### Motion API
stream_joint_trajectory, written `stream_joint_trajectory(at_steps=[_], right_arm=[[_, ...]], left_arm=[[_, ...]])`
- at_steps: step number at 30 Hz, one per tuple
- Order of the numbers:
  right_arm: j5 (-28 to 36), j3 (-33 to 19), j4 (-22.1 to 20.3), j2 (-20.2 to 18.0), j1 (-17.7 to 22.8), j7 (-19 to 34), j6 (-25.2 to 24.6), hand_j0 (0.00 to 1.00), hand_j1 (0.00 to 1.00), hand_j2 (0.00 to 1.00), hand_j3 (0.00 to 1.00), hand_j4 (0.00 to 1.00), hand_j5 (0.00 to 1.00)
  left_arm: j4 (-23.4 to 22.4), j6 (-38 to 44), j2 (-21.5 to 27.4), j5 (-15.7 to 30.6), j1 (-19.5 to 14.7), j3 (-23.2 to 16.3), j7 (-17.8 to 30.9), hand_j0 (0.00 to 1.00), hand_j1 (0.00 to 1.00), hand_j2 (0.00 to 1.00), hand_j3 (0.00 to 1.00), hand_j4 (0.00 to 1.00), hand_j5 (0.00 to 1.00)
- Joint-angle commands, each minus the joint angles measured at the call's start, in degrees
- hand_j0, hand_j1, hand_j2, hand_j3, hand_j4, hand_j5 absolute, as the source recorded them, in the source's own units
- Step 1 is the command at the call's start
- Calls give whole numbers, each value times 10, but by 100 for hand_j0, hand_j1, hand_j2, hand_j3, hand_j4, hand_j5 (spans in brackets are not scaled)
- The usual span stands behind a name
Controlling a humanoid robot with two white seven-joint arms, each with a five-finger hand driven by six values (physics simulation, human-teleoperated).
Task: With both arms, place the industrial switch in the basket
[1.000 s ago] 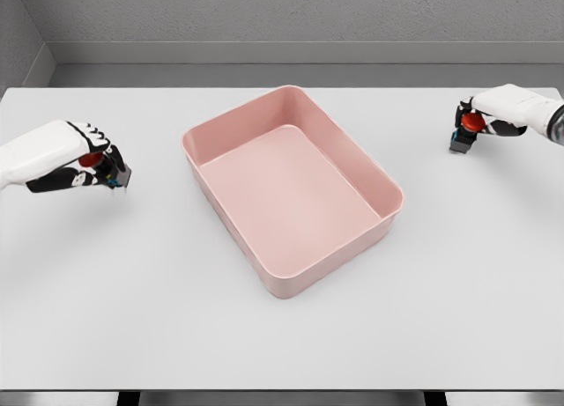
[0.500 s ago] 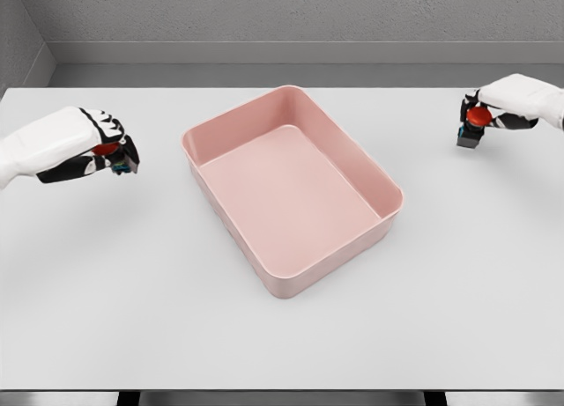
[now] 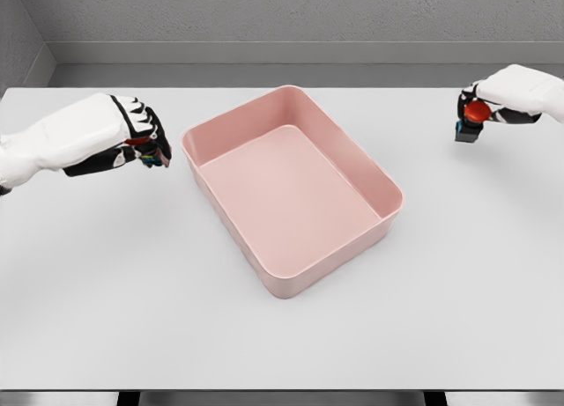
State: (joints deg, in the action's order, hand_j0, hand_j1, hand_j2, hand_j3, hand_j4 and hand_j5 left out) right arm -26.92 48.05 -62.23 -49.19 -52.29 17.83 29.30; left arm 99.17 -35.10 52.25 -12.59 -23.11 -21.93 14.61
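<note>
A pink rectangular basket (image 3: 385, 188) sits in the middle of the white table, turned at an angle. My left hand (image 3: 141, 137) hovers just left of the basket's left corner, shut on a small industrial switch (image 3: 155, 154) that is mostly hidden by the fingers. At the far right, my right hand (image 3: 493, 102) is shut on a second switch (image 3: 470, 120) with a red button and dark body, held above the table well away from the basket.
The white table (image 3: 282, 335) stretches wide around the basket. A grey wall runs along its far edge.
The left hand has risen and travelled right with its switch, from the table's left side to the basket's left corner. The right hand lifted its switch slightly.
</note>
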Motion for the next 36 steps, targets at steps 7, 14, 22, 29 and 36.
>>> stream_joint_trajectory(at_steps=[7, 14, 22, 29, 36], right_arm=[[4, -1, -71, -18, 5, 14, -1, 45, 45, 45, 45, 45, 45], [4, -1, -112, -29, 7, 16, -5, 45, 45, 45, 45, 45, 45], [5, -1, -162, -43, 10, 17, -7, 45, 45, 45, 45, 45, 45], [6, -1, -189, -52, 11, 17, -6, 45, 45, 45, 45, 45, 45], [6, -1, -229, -61, 11, 18, -8, 45, 45, 45, 45, 45, 45]], left_arm=[[23, 1, -51, 0, -19, -7, 26, 44, 44, 44, 44, 44, 44], [26, 1, -105, -3, -70, -49, 36, 47, 47, 47, 47, 47, 47], [26, 1, -184, -30, -124, -90, 69, 57, 57, 57, 57, 57, 57], [27, 1, -200, -40, -139, -89, 67, 100, 100, 100, 100, 100, 100], [26, 1, -219, -42, -155, -85, 68, 100, 100, 100, 100, 100, 100]])
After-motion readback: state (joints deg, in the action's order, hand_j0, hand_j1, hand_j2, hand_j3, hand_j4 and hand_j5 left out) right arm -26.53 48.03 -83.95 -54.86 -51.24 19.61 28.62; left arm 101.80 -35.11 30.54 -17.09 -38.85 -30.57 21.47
